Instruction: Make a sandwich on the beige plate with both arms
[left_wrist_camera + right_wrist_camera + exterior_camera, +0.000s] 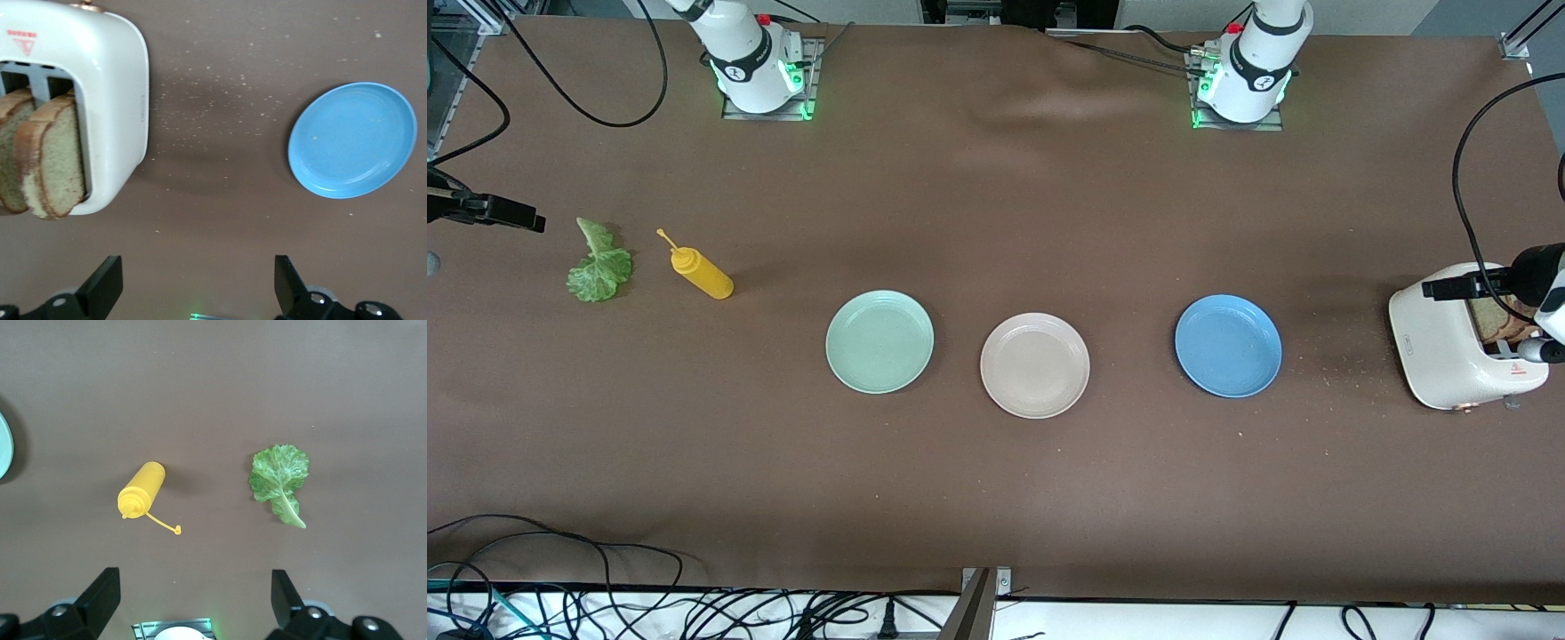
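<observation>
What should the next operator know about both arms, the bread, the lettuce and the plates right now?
Left gripper: jaws open, holding nothing, up over the toaster at the left arm's end of the table.
Right gripper: jaws open, holding nothing, up at the right arm's end, by the lettuce leaf.
Both bread slices sit in the toaster's slots.
The lettuce lies flat beside the yellow mustard bottle.
The beige plate holds nothing, between the mint green plate and the blue plate.
Done: nothing.
Left: bread, lettuce, bread onto the beige plate.
</observation>
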### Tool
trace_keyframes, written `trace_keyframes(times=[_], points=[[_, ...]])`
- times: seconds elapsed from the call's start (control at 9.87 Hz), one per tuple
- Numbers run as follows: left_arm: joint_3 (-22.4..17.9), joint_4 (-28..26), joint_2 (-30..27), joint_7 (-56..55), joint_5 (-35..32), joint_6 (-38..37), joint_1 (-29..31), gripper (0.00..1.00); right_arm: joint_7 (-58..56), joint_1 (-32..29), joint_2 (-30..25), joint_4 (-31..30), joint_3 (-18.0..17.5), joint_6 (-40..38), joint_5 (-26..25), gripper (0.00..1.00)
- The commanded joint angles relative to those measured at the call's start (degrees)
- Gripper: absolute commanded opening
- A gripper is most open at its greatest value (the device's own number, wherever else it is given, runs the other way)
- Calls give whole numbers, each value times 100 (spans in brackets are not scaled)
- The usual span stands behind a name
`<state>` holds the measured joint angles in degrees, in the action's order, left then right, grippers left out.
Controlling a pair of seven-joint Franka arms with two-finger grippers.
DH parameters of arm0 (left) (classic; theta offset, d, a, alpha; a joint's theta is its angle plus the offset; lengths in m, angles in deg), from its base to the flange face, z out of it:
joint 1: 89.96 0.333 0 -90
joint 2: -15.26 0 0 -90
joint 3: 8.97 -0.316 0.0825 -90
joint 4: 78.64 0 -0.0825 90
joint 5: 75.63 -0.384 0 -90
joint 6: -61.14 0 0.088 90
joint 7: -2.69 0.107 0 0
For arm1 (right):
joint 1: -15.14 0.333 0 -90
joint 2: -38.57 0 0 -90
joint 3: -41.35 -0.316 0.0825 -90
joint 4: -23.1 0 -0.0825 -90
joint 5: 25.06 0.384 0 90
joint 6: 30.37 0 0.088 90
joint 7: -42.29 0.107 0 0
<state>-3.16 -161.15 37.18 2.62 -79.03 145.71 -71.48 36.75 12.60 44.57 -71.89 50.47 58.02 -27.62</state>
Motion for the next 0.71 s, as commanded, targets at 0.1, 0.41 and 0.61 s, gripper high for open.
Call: trace_keyframes(times=[0.1, 0.41, 0.61], points=[[-1, 235, 243, 112, -677, 164, 94, 100, -105, -36, -29, 41, -16, -93, -16, 100], [-9, 279, 260, 525, -688, 270, 295, 100, -105, -36, -29, 41, -16, -93, -16, 100], [-18, 270, 330, 621, -749, 568, 392, 100, -105, -36, -29, 41, -16, -93, -16, 100]])
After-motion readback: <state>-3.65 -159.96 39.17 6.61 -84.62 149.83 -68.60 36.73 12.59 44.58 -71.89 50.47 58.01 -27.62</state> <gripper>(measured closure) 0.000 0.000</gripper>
